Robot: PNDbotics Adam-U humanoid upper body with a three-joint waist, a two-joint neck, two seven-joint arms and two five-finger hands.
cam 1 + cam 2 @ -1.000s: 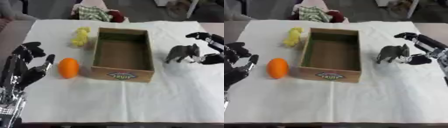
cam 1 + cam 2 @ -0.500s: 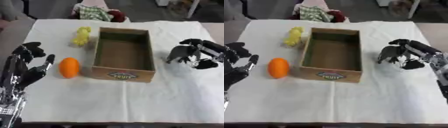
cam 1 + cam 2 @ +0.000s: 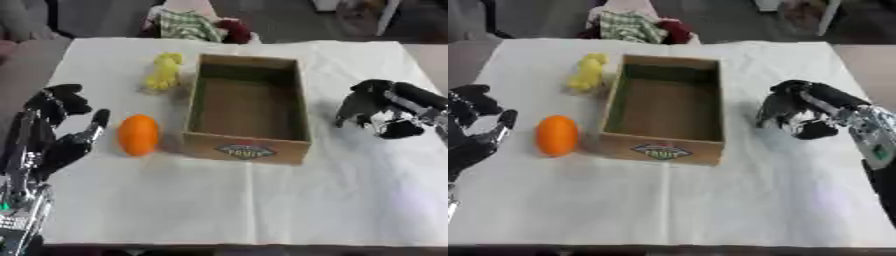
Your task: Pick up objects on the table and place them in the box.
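Left hand point(image 3: 54, 135): idle at the table's left edge, fingers up and relaxed, holding nothing; it sits clear of the work, probably parked.
Orange point(image 3: 138, 134): on the cloth point(image 3: 227, 200) between the left hand and the box, just beside the box's left wall, untouched.
Yellow toy point(image 3: 164, 72): a small yellow thing on the cloth near the box's far left corner, not yet handled.
Box point(image 3: 248, 149): open cardboard, mid-table, empty inside as far as I can see; its open top faces up to take the objects.
Grey toy point(image 3: 776, 110): a dark grey animal figure right of the box, near it but apart.
Right hand point(image 3: 820, 107): fingers curled over the grey toy from the right, apparently closing on it for the lift; whether it has left the cloth, I cannot tell.
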